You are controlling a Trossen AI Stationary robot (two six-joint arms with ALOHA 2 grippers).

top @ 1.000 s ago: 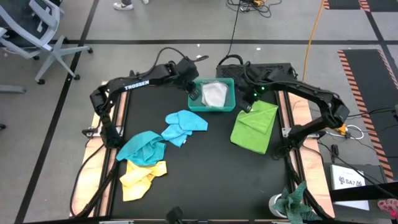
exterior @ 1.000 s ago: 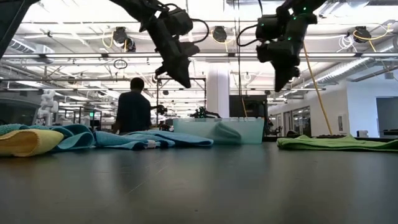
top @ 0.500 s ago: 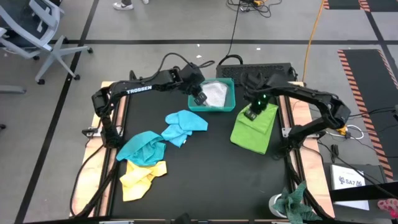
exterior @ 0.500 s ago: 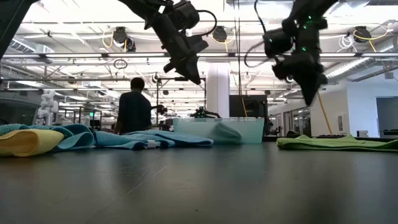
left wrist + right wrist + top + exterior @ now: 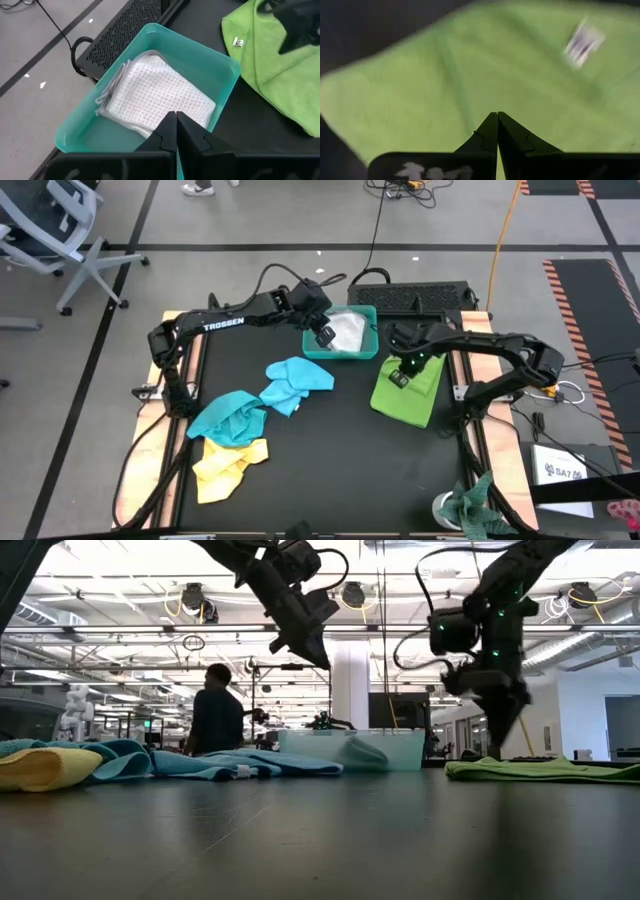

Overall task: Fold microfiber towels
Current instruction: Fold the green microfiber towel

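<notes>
Over the lime towel (image 5: pixel 408 387): right tool (image 5: pixel 397 377) clenched, empty.
Soft, limp cloth; pinch 1 corner. Left tool (image 5: pixel 326 336), clenched, hangs above the tray (image 5: pixel 371 346).

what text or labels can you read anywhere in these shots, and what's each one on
"TROSSEN": white letters on the dark left arm.
"SA7": on the white box at the table's right edge; its other print is too small.
White sewn tag on the lime green microfiber towel: print too blurred to read.
</notes>
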